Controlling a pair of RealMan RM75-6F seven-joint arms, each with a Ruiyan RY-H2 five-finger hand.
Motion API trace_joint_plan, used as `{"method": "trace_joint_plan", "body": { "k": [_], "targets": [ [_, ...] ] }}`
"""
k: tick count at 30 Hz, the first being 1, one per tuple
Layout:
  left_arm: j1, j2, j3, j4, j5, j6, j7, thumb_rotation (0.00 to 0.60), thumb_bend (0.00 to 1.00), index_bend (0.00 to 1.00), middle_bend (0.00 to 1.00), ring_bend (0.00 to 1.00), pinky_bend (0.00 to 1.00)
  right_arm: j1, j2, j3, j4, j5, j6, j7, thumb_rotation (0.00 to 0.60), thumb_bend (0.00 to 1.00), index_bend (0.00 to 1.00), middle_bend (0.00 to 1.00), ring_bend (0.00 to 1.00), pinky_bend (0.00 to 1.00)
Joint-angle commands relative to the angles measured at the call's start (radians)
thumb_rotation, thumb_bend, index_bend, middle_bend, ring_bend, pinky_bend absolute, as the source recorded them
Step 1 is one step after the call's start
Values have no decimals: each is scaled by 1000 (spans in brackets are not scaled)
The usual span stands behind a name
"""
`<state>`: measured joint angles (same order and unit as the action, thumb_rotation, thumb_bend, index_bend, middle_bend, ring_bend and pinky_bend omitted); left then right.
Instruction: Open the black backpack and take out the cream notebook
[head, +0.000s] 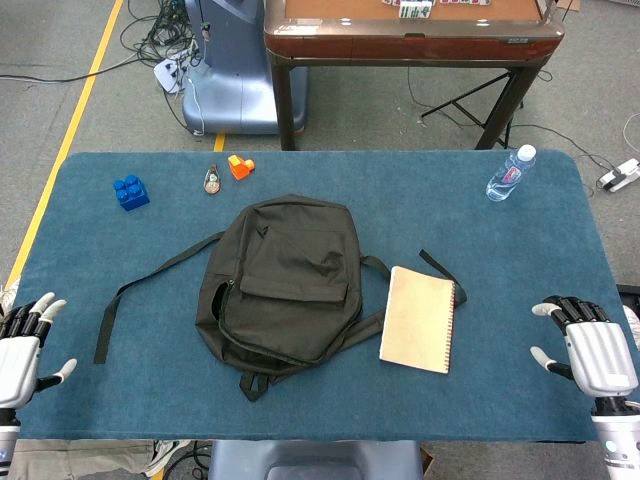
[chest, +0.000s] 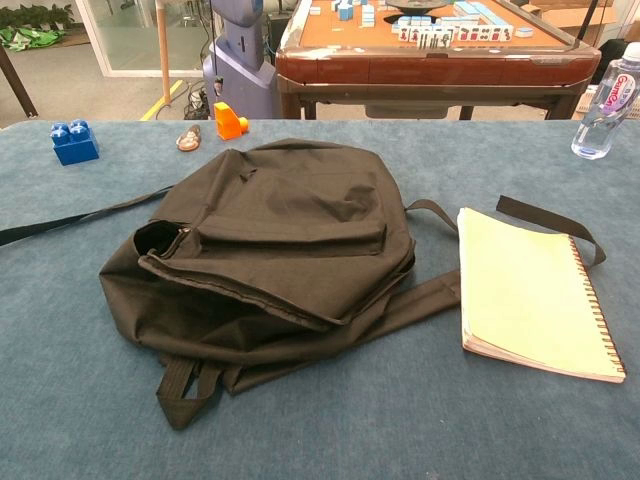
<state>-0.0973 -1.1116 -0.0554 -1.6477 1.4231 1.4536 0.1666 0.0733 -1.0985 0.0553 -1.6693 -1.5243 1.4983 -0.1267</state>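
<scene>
The black backpack (head: 285, 280) lies flat in the middle of the blue table, its main zipper gaping along the near edge (chest: 240, 300). The cream spiral notebook (head: 419, 318) lies on the table just right of the bag, resting partly on a strap (chest: 530, 280). My left hand (head: 25, 345) hovers at the near left table edge, fingers spread, holding nothing. At the near right edge my right hand (head: 588, 345) is likewise empty with fingers apart. Neither hand shows in the chest view.
A blue brick (head: 130, 191), a small brown object (head: 212, 179) and an orange block (head: 240, 166) sit at the far left. A water bottle (head: 510, 174) stands far right. A long strap (head: 150, 285) trails left from the bag. A wooden table (head: 410, 35) stands beyond.
</scene>
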Motion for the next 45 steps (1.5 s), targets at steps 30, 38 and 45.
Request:
{"method": "trace_joint_plan", "body": {
  "k": [30, 38, 45],
  "targets": [
    [-3, -5, -5, -7, 42, 40, 21, 600, 223, 162, 70, 96, 75, 312, 35, 5, -116, -205, -355, 159, 600, 49, 317, 301, 238, 268],
    [9, 11, -1, -21, 54, 63, 21, 600, 222, 164, 70, 96, 75, 506, -76, 68, -81, -169, -562, 153, 600, 35, 299, 301, 238, 268],
    [17, 18, 0, -33, 55, 76, 31, 600, 223, 165, 69, 96, 75, 651, -207, 94, 18, -161, -681, 125, 600, 0, 253, 281, 238, 268]
  ]
}}
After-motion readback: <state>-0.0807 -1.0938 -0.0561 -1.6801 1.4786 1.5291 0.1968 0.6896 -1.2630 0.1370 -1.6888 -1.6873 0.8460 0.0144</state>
